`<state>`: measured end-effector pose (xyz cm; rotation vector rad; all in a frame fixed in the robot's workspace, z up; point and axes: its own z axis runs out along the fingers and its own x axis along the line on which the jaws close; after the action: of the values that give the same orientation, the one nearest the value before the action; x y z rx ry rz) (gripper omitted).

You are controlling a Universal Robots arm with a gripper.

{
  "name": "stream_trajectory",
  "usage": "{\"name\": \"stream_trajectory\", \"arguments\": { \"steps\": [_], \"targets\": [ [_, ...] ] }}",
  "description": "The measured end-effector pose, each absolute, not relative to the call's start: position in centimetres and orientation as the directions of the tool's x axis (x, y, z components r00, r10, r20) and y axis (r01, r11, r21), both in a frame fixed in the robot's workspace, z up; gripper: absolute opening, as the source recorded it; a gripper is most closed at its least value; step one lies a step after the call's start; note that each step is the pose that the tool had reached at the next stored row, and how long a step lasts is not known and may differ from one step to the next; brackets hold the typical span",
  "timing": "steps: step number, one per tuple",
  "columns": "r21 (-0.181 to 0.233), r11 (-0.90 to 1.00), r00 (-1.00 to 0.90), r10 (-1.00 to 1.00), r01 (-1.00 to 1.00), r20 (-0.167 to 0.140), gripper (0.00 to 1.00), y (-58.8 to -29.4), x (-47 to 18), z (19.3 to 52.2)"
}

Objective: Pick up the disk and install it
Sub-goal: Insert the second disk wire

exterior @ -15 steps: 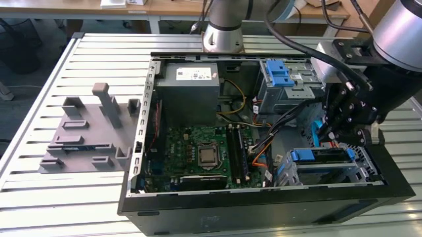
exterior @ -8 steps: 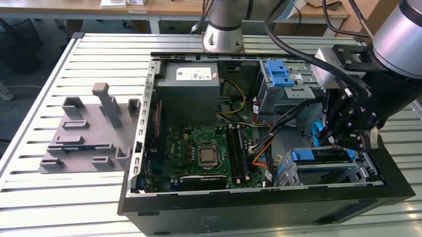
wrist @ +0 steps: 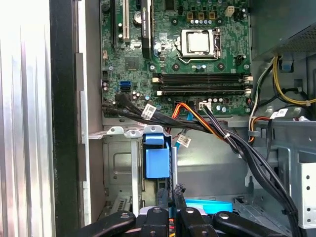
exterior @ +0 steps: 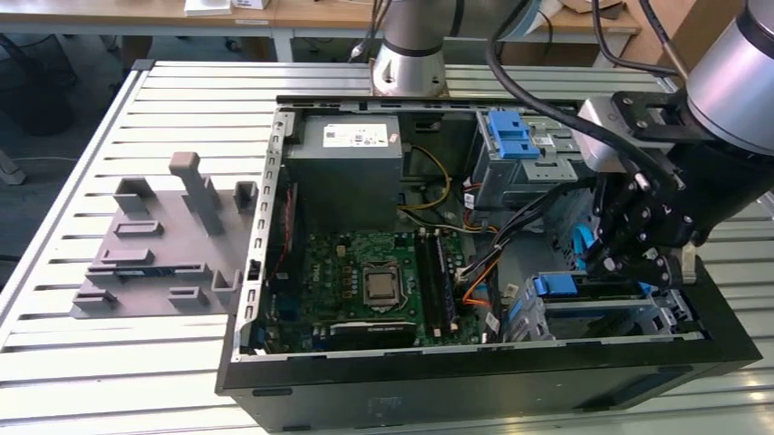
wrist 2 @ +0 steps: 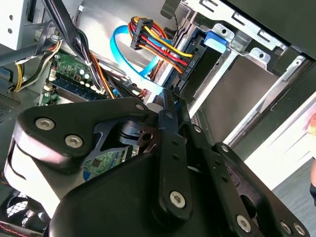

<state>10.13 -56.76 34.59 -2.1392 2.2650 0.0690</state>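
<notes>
**Item: the disk** (wrist: 158, 163). Flat metal drive in a blue plastic carrier. We find it standing on edge in the lower drive cage (exterior: 653, 313), at the near right corner of the open computer case (exterior: 484, 381). Its blue tab (exterior: 559, 286) faces the motherboard (exterior: 362, 281). In the second wrist view the same tab (wrist 2: 216, 39) sits at the mouth of the cage.

**Handling.** We judge it:
- dense for its size and fully rigid;
- smooth and fairly slippery on its metal faces;
- sensitive to knocks and drops.

The blue frame along its edges is the softer part and gives more grip. We rate the two long framed edges the best hold, since the label face and the connector end are poor places to clamp.

**Item: the pincer** (wrist: 172, 191). Black, on the arm at the right of the case (exterior: 617, 267). In both wrist views its fingertips (wrist 2: 170, 98) are nearly closed, most likely with something thin between them. They point at the exposed edge of the disk. We cannot tell whether they touch it.

**Surroundings.**
- A bundle of black, orange and yellow cables (wrist: 197, 123) crosses just beside the cage.
- A pale blue ribbon cable (wrist 2: 123, 54) loops near the fingertips.
- The grey power supply box (exterior: 351, 163) lies at the far side of the case.
- A grey fixture tray (exterior: 158, 245) rests on the ribbed table (exterior: 181, 109), well apart to the left.
</notes>
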Motion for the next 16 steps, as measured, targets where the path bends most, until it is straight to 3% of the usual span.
{"name": "stream_trajectory", "arguments": {
  "steps": [16],
  "targets": [
    [0.015,0.067,-0.067,-0.997,-0.998,-0.048,0.16,-56.82,10.32,33.91]
  ]
}}
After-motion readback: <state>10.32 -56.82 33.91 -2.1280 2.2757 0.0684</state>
